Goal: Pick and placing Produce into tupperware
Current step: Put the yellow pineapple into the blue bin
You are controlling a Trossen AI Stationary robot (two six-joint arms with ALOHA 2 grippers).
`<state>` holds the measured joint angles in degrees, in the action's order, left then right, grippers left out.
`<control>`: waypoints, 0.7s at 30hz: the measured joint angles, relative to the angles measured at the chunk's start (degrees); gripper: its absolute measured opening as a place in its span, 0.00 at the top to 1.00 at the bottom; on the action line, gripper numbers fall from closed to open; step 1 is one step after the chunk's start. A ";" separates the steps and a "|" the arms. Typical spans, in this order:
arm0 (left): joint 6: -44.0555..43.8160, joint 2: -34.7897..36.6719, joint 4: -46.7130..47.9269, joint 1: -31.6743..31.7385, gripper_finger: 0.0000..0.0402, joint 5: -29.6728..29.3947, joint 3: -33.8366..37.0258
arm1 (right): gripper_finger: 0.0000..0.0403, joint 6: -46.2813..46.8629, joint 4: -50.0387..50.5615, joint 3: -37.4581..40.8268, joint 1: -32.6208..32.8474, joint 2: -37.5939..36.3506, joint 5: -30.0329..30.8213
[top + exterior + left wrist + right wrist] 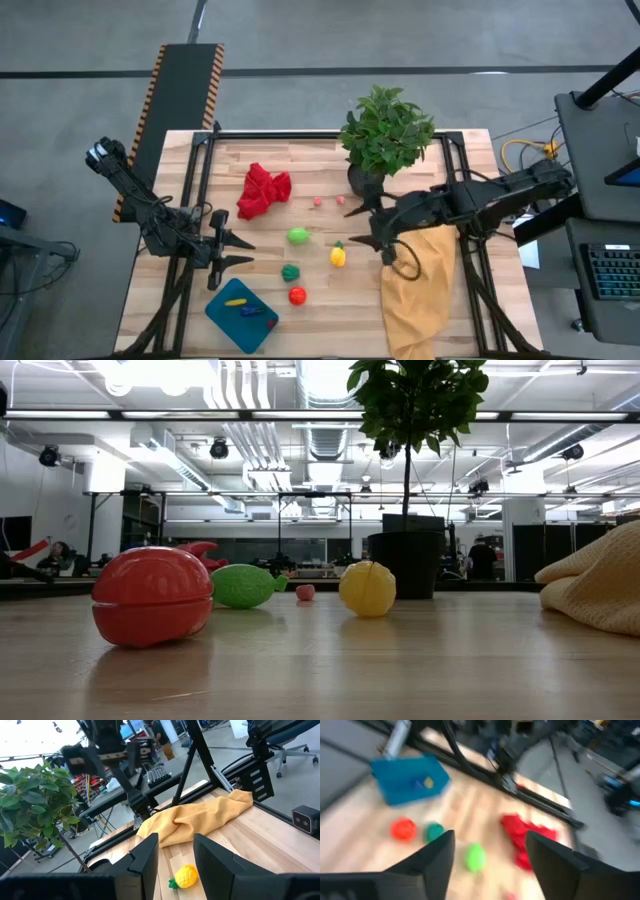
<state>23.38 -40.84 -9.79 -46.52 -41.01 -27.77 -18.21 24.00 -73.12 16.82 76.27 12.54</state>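
The produce lies loose on the wooden table: a bright green piece (298, 236), a yellow one (338, 256), a dark green one (290, 272), a red one (297, 296) and two tiny pink pieces (318, 201). The teal tupperware (225, 320) sits near the table's near left corner with a yellow and a purple piece inside. My left gripper (243, 252) is open, left of the produce, above the table. My right gripper (353, 228) is open, right of the bright green piece (475, 856). The left wrist view shows the yellow piece (186, 876) beyond the open fingers.
A potted plant (385, 135) stands at the far side, just behind my right gripper. A red cloth (263, 190) lies far left of the produce. A mustard-yellow cloth (420, 285) hangs over the near right part of the table, under the right arm.
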 joint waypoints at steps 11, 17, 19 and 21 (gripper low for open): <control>0.00 -0.02 0.02 0.00 0.73 -0.70 0.00 | 0.35 -1.99 34.57 -23.42 0.02 16.47 2.08; 0.01 -0.07 0.08 0.00 0.73 -0.97 0.00 | 0.39 -0.95 41.96 -25.20 0.02 22.27 1.00; 0.00 -0.07 0.08 0.00 0.73 -0.96 0.00 | 0.40 -0.60 42.04 -23.59 0.02 23.06 0.47; 0.00 -0.10 0.01 0.01 0.73 -0.96 0.00 | 0.40 -0.46 41.98 -21.84 0.04 23.53 0.34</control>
<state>23.38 -40.94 -9.78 -46.51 -41.98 -27.77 -18.67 65.98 -94.96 16.86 99.81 12.88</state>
